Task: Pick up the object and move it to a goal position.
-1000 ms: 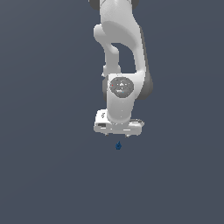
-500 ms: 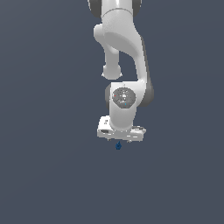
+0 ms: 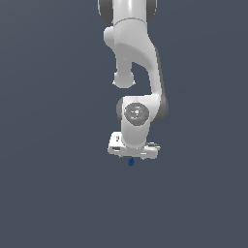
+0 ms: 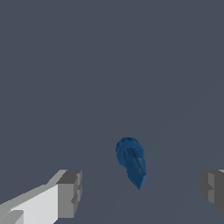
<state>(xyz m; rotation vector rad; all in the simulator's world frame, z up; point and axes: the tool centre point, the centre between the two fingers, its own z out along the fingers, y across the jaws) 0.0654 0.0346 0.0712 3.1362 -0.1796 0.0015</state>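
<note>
The gripper (image 4: 139,192) hangs wide open around the object (image 4: 130,160), which sits between its fingers, seemingly untouched, so grasping, lifting and carrying to the goal all remain.

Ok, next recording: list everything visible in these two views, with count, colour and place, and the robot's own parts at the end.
object: one, dark blue, small lump; in the wrist view it sits between the two fingers with a gap on each side, and in the exterior view it shows just under the gripper.
background: one, plain slate grey, fills both views with no edge or markings to tell.
arm: one, white with grey joints, coming down from the top of the exterior view.
gripper: one, white, at the arm's lower end, directly over the object.
fingers: two, grey-tipped, spread wide apart, neither touching the object.
</note>
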